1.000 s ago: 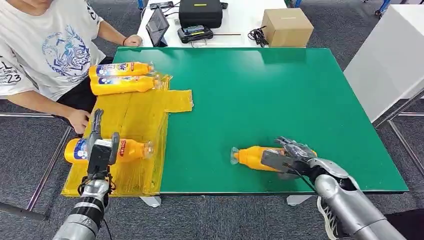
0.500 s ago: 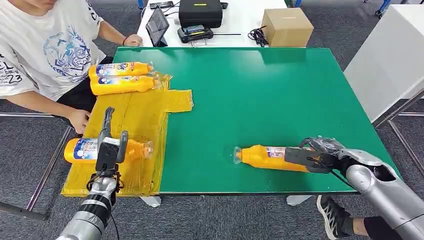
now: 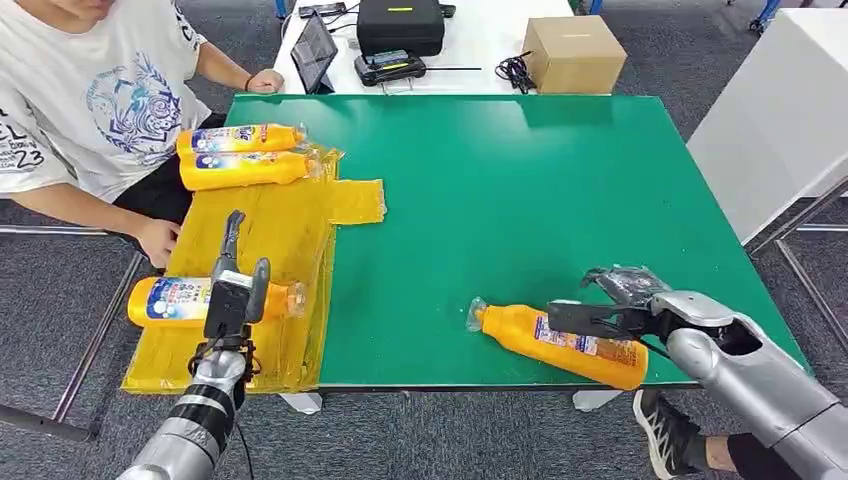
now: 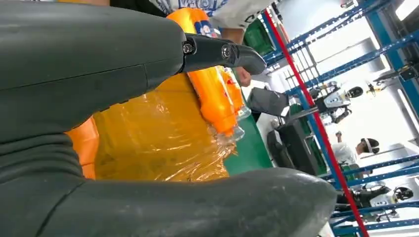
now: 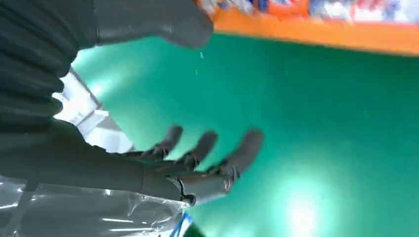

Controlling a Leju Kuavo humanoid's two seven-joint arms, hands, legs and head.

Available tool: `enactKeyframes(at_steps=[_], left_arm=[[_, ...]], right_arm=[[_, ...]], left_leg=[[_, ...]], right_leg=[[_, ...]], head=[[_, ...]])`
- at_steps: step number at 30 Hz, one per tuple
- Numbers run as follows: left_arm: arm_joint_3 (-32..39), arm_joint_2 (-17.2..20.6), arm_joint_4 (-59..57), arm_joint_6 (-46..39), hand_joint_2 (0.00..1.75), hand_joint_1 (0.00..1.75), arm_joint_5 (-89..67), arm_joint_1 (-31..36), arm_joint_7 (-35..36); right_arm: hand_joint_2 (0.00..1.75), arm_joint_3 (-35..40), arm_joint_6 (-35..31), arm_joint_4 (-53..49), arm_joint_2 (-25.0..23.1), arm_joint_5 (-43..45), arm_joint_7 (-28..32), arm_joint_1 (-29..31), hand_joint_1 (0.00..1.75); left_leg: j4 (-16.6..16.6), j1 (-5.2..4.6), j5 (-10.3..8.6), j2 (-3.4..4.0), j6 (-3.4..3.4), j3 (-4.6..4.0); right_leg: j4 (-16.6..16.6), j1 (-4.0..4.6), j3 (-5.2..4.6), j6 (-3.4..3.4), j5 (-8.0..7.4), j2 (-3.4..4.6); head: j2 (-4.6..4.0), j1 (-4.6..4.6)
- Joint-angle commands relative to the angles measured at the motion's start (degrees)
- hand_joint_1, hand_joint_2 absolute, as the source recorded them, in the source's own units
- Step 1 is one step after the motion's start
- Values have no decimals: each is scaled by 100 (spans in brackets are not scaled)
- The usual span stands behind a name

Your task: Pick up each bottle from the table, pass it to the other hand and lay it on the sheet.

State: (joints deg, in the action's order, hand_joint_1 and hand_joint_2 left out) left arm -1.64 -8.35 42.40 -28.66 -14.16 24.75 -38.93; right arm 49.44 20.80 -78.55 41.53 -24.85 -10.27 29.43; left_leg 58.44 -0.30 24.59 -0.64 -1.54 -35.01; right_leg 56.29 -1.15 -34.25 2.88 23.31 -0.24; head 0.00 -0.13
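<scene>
Orange and lying on its side, your bottle (image 3: 560, 342) is resting at the desk's (image 3: 520, 190) near edge, the right hand (image 3: 625, 305) spread open just beside it. Your left hand (image 3: 235, 290) is hovering empty, fingers apart, over the yellow sheet (image 3: 275, 235); three bottles are lying there.

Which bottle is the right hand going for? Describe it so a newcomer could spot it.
On the green table, look at the near edge on the robot's right. An orange bottle lies there on its side, cap toward the yellow sheet, beside the right hand. It alone lies on bare green; the other three lie on the sheet.
</scene>
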Motion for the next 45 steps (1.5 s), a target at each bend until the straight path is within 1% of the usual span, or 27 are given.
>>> enactKeyframes(at_steps=[1, 4, 5, 6, 9, 10, 11, 12, 14, 16, 17, 19, 20, 22, 24, 27, 28, 31, 32, 33, 34, 35, 37, 39, 41, 42, 45], left_arm=[[-115, 86, 3, -10, 0, 0, 67, 17, -107], [-99, 85, 168, -40, 0, 0, 116, -55, -107], [-95, 95, 275, -33, 0, 0, 143, -123, -107], [-95, 95, 275, -33, 0, 0, 143, -123, -107], [-74, 107, 453, 18, 0, 0, 201, -202, -107], [-95, 131, 712, 16, 0, 0, 193, -331, -107], [-29, 116, 867, 78, 0, 0, 273, -428, -107], [-6, 116, 971, 96, 0, 0, 278, -498, -107], [10, 114, 1343, 102, 0, 0, 283, -686, -107], [-4, 124, 1637, -121, 0, 0, 135, -845, -107], [-27, 125, 1859, -185, 0, 0, 133, -957, -107], [-72, 159, 2126, -316, 0, 0, 64, -1064, -107], [-41, 124, 2304, -183, 0, 0, 234, -1141, -107], [-35, 119, 2359, -161, 0, 0, 213, -1189, -107], [-108, 143, 2490, -132, 0, 0, 57, -1268, -107], [-78, 110, 2562, -43, 0, 0, 97, -1312, -107], [-54, 95, 2568, 51, 0, 0, 147, -1324, -107], [-146, 144, 2641, -15, 0, 0, -12, -1351, -107], [-143, 129, 2697, 20, 0, 0, 55, -1393, -107], [-218, 169, 2745, 56, 0, 0, -40, -1432, -107], [-299, 205, 2702, -121, 0, 0, -211, -1431, -107], [-197, 153, 2579, 19, 0, 0, -96, -1407, -107], [-179, 152, 2541, 31, 0, 0, -138, -1395, -107], [-66, 134, 2345, 51, 0, 0, -187, -1338, -107], [-43, 149, 2093, -1, 0, 0, -448, -1271, -107], [24, 118, 1889, -9, 0, 0, -544, -1212, -107], [28, 97, 1845, -5, 0, 0, -523, -1179, -107]], right_arm=[[175, 274, -470, 442, -417, -253, -183, 30, 0], [175, 36, -680, 342, -441, -482, -339, -193, 0], [175, -159, -717, 226, -437, -459, -334, -376, 0], [175, -159, -717, 226, -437, -459, -334, -376, 0], [175, -408, -962, 48, -453, -505, -335, -606, 0], [175, -740, -1223, -315, -452, -591, -342, -935, 0], [175, -1062, -1464, -563, -556, -758, -338, -1238, 0], [175, -1219, -1635, -769, -635, -910, -377, -1469, 0], [175, -1586, -1935, -1190, -834, -1283, -486, -1960, 0], [175, -1931, -2127, -1473, -1097, -1698, -485, -2339, 0], [175, -2110, -2305, -1685, -1273, -2038, -584, -2581, 0], [175, -2315, -2400, -1878, -1416, -2259, -596, -2773, 0], [175, -2487, -2521, -2012, -1512, -2689, -749, -2922, 0], [175, -2535, -2552, -2157, -1554, -2835, -815, -3073, 0], [175, -2846, -2424, -2289, -1754, -3186, -751, -3250, 0], [175, -3002, -2431, -2353, -1892, -3341, -776, -3385, 0], [175, -3040, -2380, -2351, -1927, -3434, -804, -3415, 0], [175, -3062, -2358, -2345, -1966, -3471, -794, -3456, 0], [175, -3114, -2408, -2321, -2034, -3509, -774, -3481, 0], [175, -3164, -2418, -2286, -2163, -3625, -725, -3517, 0], [175, -3189, -2439, -2210, -2278, -3650, -647, -3476, 0], [175, -3151, -2389, -2100, -2368, -3710, -580, -3429, 0], [175, -3136, -2361, -2062, -2389, -3697, -565, -3413, 0], [175, -3064, -2359, -1798, -2589, -3586, -506, -3378, 0], [175, -2910, -2244, -1450, -2685, -3385, -469, -3319, 0], [175, -2846, -2296, -1184, -2842, -3327, -491, -3278, 0], [175, -2754, -2329, -913, -2947, -3204, -483, -3242, 0]], left_leg=[[-6, 8, 6, 12, 9, 22], [-7, 12, 8, 16, 13, 28], [-6, 8, 4, 9, 9, 17], [-8, 13, 8, 7, 13, 28], [-3, 4, 7, 1, 10, 13], [-3, 8, 11, 3, 13, 21], [-5, 10, 14, 6, 15, 27], [-3, 8, 9, -1, 11, 10], [-9, 12, 13, -1, 15, 23], [-11, 17, 19, 2, 19, 35], [-11, 13, 12, -6, 13, 19], [-11, 17, 19, -3, 18, 26], [-6, 13, 12, -8, 12, 4], [-1, 16, 23, -3, 19, 16], [-1, 16, 20, -5, 16, 7], [-4, 16, 21, -7, 16, 10], [-5, 11, 13, -11, 11, -6], [-6, 14, 20, -6, 16, 12], [-6, 10, 14, -9, 12, -2], [-6, 13, 20, -6, 15, 10], [-6, 10, 13, -11, 10, -3], [-4, 13, 21, -4, 15, 11], [-11, 11, 12, -5, 11, 3], [-10, 8, 9, -7, 9, -2], [-13, 12, 11, -2, 13, 9], [-16, 15, 14, 1, 16, 21], [-17, 13, 8, -3, 10, 12]], right_leg=[[-10, 9, 20, -12, 1, 9], [-15, 13, 28, -17, 0, 13], [-11, 8, 17, -12, 0, 7], [-17, 14, 30, -16, 3, 4], [-4, 5, 13, -12, 4, 4], [-6, 9, 21, -17, 7, 6], [-9, 11, 27, -19, 8, 8], [-6, 8, 13, -13, 5, 3], [-14, 13, 28, -18, 9, 2], [-18, 18, 39, -23, 13, 4], [-15, 14, 23, -16, 9, 1], [-14, 18, 30, -23, 15, 4], [-7, 13, 8, -14, 9, 1], [-2, 18, 20, -23, 19, 4], [-3, 17, 10, -20, 14, 2], [-7, 16, 13, -20, 15, 1], [-6, 11, -4, -14, 9, -2], [-7, 14, 13, -21, 16, 1], [-6, 9, -1, -15, 11, -1], [-7, 13, 12, -20, 15, 1], [-7, 9, -1, -13, 10, -2], [-5, 13, 11, -20, 16, 3], [-12, 11, 3, -14, 7, 3], [-9, 7, -3, -11, 6, 1], [-14, 12, 7, -16, 6, 5], [-18, 15, 18, -20, 8, 6], [-19, 12, 10, -13, 3, 3]], head=[[0, 0], [0, 0], [0, 2], [0, -2], [0, 0], [0, 0], [0, 2], [0, 2], [0, 0], [0, 2], [0, 2], [0, 2], [0, 4], [0, 0], [0, 2], [0, 0], [0, 4], [0, 0], [0, 0], [0, 2], [0, 2], [0, 0], [0, 2], [0, 2], [0, 0], [0, 2], [0, 0]])
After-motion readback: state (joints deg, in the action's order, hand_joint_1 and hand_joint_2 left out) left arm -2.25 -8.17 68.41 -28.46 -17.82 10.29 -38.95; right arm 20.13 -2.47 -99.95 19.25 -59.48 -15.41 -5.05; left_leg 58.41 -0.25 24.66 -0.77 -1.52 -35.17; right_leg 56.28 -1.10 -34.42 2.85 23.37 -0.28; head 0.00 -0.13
